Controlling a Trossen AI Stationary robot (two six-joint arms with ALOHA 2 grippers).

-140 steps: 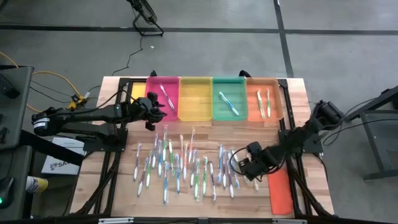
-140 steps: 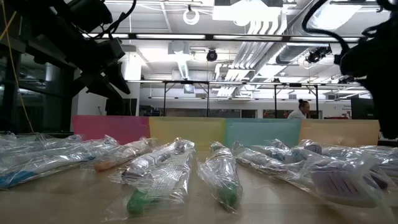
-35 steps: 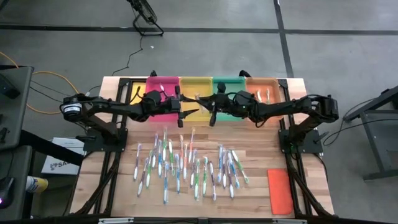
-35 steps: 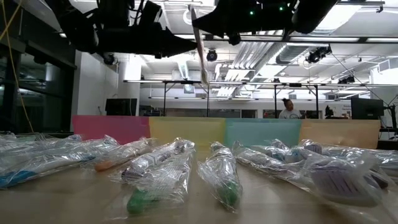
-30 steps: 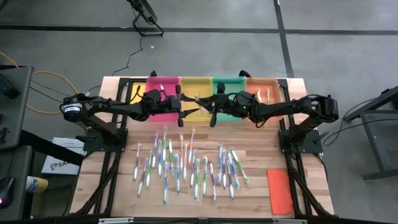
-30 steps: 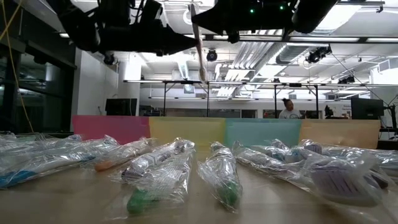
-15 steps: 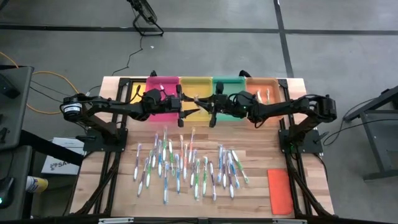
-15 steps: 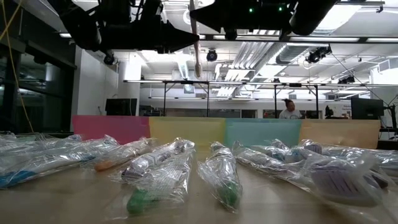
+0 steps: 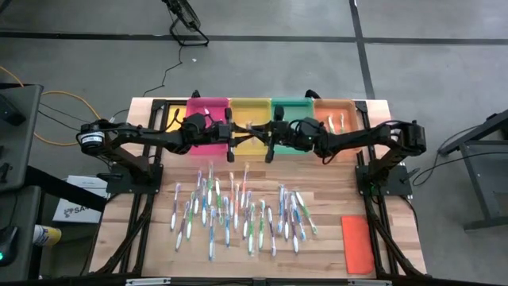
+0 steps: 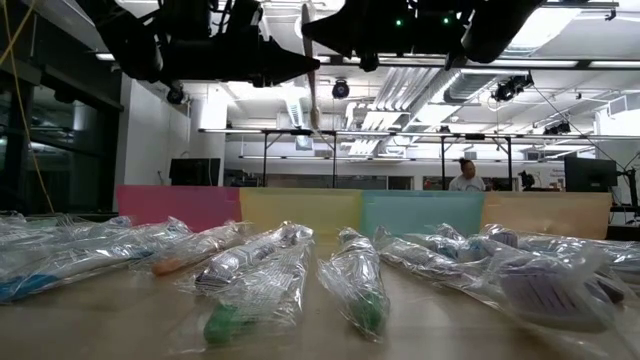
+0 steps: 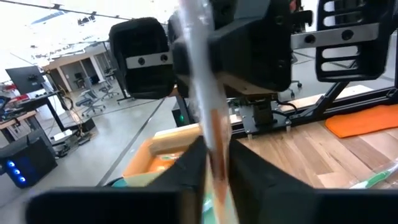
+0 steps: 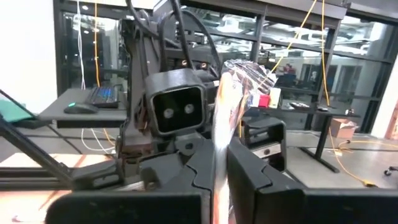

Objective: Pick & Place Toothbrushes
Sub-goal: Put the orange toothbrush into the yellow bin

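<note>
One wrapped toothbrush (image 10: 314,95) with an orange handle hangs nearly upright, high above the yellow tray (image 9: 249,146). My left gripper (image 9: 236,135) and my right gripper (image 9: 267,137) meet there tip to tip, both shut on it. Several more wrapped toothbrushes (image 9: 238,210) lie flat in a spread on the wooden table nearer the front. Other toothbrushes lie in the pink tray (image 9: 208,119) and the orange tray (image 9: 337,121). My left gripper pinches the wrapped toothbrush's handle (image 11: 215,142) between its two fingers. The fingers come level from the table's left and lie across it. The toothbrush stands nearly upright and is lifted clear. Its lower end (image 10: 316,125) hangs free. My right gripper pinches the wrapped toothbrush (image 12: 220,134) between its two fingers, level from the table's right and across it. In the low view its hold is near the upper end (image 10: 308,25). The crumpled wrapper (image 12: 249,74) sticks out past the fingers.
Five trays stand in a row at the far edge: yellow, pink, yellow, green (image 9: 292,107), orange. A flat orange lid (image 9: 357,242) lies at the front right. A person (image 10: 463,175) stands in the room behind. Bare wood shows between the trays and the spread.
The hanging toothbrush has been lifted high above the table. My right gripper has moved a long way toward my left gripper.
</note>
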